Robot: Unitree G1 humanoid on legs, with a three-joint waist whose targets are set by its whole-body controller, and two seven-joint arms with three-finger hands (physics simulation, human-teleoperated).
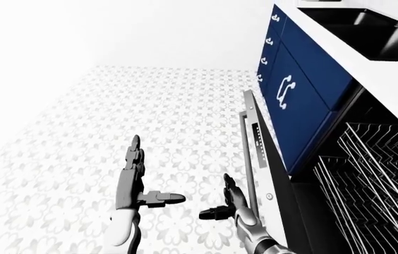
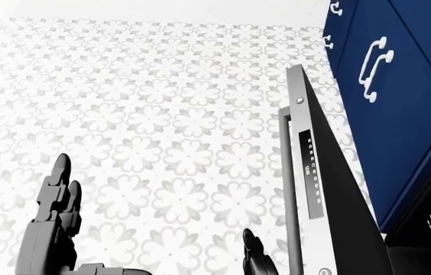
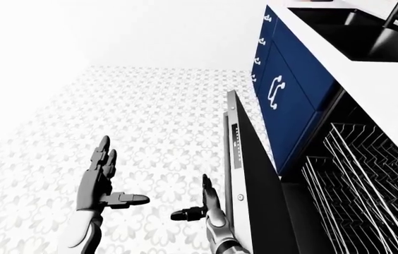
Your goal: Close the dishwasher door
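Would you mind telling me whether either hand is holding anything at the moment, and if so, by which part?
Nothing is held. The left hand and right hand are both open, and the right hand stands beside the dishwasher door handle without gripping it.

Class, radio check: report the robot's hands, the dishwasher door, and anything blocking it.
Left hand open, clear of the door. Right hand open beside the dishwasher door, contact unclear. Door partly open, rack exposed inside. Nothing seen blocking its swing.
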